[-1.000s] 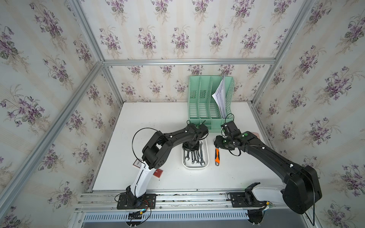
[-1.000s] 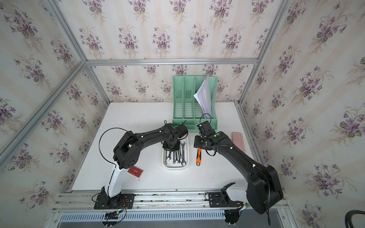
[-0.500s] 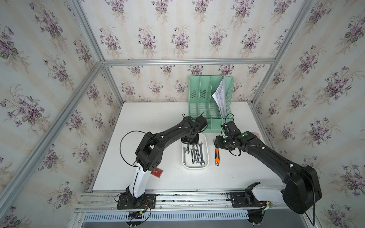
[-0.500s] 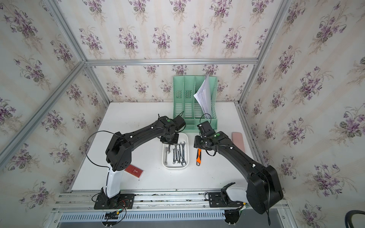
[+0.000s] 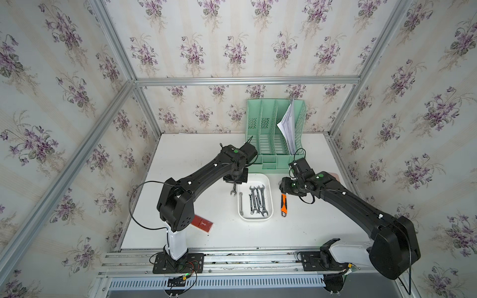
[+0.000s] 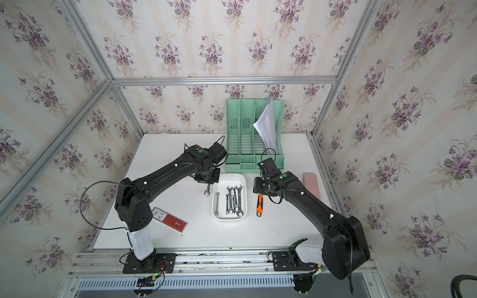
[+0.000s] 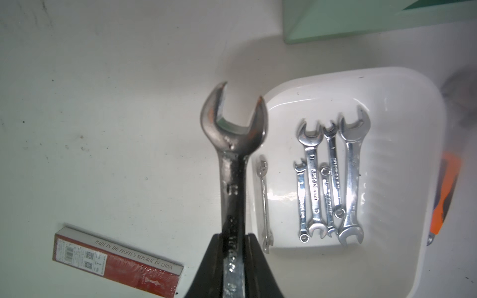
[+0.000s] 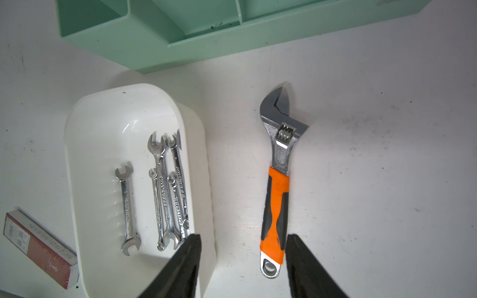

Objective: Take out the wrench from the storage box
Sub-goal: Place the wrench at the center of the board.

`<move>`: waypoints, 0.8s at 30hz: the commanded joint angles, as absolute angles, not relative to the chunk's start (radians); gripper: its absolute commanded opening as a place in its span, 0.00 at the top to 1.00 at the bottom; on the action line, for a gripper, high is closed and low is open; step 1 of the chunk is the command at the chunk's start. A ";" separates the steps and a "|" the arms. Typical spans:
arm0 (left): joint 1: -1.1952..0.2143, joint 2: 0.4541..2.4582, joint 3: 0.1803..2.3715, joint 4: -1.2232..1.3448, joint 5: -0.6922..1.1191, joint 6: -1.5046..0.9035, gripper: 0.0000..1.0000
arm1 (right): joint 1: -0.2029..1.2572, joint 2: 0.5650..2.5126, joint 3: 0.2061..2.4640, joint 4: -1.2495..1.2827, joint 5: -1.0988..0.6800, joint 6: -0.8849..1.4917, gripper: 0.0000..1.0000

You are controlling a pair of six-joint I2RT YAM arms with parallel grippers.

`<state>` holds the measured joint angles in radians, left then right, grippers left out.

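Left gripper (image 7: 233,240): I have it clenched on the shank of the wrench (image 7: 232,154), fingers on both narrow edges. The wrench hangs below the gripper with its open-end head pointing away. In a top view the wrench (image 5: 233,192) is outside the box (image 5: 271,196), just beside its left wall near the far corner. From the wrist view I cannot tell for certain whether the head is clear of the table.

Box contents: six small wrenches (image 7: 333,180) lie flat, lengthwise.

Right gripper (image 8: 242,238): released, jaws apart, holding nothing. It hangs over the handle end of the adjustable wrench (image 8: 277,201), which lies on the table right of the box.
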<state>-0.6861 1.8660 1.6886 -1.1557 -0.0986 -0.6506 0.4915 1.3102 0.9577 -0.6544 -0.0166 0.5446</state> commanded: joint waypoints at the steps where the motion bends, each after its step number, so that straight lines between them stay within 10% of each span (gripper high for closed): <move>1: -0.662 1.836 1.620 -1.126 -0.120 -0.617 0.82 | 0.492 1.315 0.970 -0.663 -0.023 0.536 0.42; 24: -0.633 1.959 1.322 -0.856 -0.036 -0.739 0.82 | 0.492 1.330 0.989 -0.647 -0.066 0.546 0.41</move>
